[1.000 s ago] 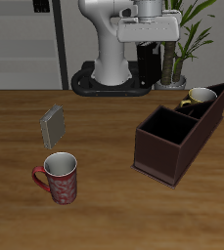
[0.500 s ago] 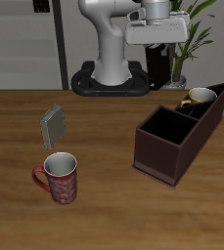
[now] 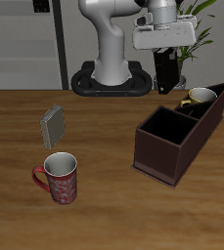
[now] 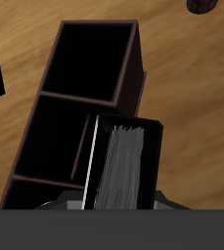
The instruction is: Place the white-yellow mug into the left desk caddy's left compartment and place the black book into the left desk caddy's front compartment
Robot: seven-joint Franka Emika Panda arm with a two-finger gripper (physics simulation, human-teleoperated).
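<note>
Exterior view: gripper [image 3: 165, 61] clamps black book [image 3: 165, 72], lifted above table

We see the caddy [image 3: 179, 142] with its big near section open and empty — nothing bars a descent into it. The mug [image 3: 201, 97] fills a back section. The gripper [image 3: 164, 51] hangs above the bench behind the caddy, the black book [image 3: 164, 71] clamped in it; in the wrist view the book [image 4: 126, 164] overlaps the caddy [image 4: 81, 112]. The red mug [image 3: 59, 178] and grey book [image 3: 53, 124] stand well apart from the caddy across bare bench [image 3: 104, 210] — no obstacles.
</note>
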